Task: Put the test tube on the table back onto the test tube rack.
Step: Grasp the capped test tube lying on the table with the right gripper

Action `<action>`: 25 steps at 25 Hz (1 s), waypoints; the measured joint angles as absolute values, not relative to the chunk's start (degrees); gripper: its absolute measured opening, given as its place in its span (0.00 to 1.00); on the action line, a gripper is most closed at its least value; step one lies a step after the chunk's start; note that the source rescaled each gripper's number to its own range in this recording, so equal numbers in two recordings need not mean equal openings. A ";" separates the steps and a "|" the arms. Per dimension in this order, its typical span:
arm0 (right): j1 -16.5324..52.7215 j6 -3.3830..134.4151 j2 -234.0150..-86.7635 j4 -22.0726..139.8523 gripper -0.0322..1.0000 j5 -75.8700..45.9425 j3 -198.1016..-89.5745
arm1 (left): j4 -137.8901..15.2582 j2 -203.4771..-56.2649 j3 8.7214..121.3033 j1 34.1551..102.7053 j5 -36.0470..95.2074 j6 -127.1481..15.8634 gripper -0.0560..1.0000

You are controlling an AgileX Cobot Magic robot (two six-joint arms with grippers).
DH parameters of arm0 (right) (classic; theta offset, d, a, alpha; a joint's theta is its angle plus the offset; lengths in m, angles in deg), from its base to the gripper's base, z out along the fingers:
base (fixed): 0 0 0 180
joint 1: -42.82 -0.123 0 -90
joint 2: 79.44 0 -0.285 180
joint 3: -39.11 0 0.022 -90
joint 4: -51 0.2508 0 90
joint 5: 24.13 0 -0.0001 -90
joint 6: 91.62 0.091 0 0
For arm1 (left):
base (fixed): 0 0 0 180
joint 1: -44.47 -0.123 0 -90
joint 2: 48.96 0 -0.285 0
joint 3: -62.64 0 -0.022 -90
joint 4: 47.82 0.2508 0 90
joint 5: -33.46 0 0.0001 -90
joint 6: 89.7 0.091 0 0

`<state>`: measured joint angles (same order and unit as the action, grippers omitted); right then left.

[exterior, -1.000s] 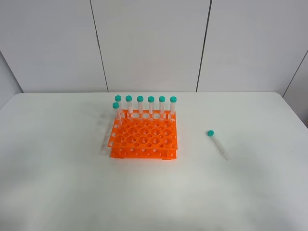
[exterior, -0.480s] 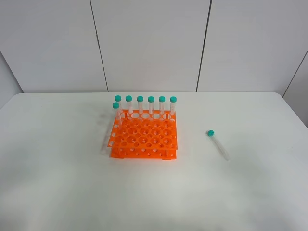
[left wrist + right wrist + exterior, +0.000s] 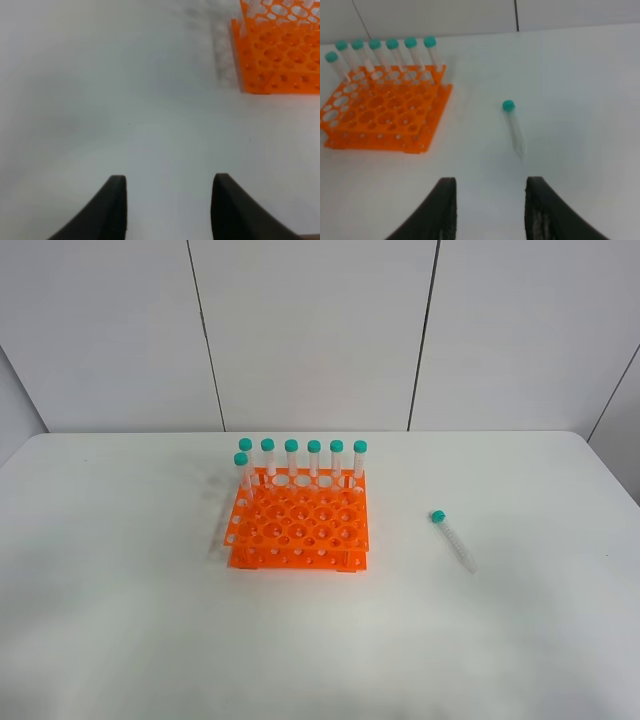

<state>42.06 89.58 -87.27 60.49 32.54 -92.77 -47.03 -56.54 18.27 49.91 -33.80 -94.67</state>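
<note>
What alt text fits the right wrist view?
A teal-capped test tube lies alone on the white table, just ahead of the open, empty right tool. Off to one side, not touching it, sits an orange test tube rack with seven matching tubes standing at its far side.

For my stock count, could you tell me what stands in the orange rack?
Seven teal-capped tubes stand in the test tube rack: six along its far row, one just ahead at the left end. Their lower ends are hidden inside it.
</note>
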 joint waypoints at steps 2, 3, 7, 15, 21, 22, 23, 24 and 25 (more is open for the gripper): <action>42.06 89.66 -89.80 60.78 0.51 32.18 -94.19 | -47.03 -56.54 18.27 49.91 -33.80 -94.67 0.62; 42.06 89.66 -91.90 60.78 0.51 31.89 -95.28 | -47.03 -56.54 18.27 49.91 -33.80 -94.67 0.62; 42.06 87.92 -101.97 60.90 0.51 28.77 -101.19 | -47.03 -56.54 18.27 49.91 -33.80 -94.67 0.62; 42.06 79.33 -128.22 63.79 0.51 24.19 -119.65 | -47.03 -56.54 18.27 49.91 -33.80 -94.67 0.62; 42.06 76.57 -149.27 66.55 0.51 29.66 -133.18 | -47.03 -56.54 18.27 49.91 -33.80 -94.67 0.62; 42.06 76.05 -152.80 66.80 0.51 31.03 -134.96 | -47.03 -56.54 18.27 49.91 -33.80 -94.67 0.62; 42.06 75.49 -156.08 67.00 0.51 32.69 -136.50 | -47.03 -56.54 18.27 49.91 -33.80 -94.67 0.62; 42.06 75.07 -159.09 67.12 0.51 34.06 -137.56 | -47.03 -56.54 18.27 49.91 -33.80 -94.67 0.62; 41.91 74.93 -161.45 67.12 0.51 34.93 -138.60 | -47.03 -56.54 18.27 49.91 -33.80 -94.67 0.62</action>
<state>41.91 74.93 -161.45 67.12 34.93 -138.60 -47.03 -56.54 18.27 49.91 -33.80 -94.67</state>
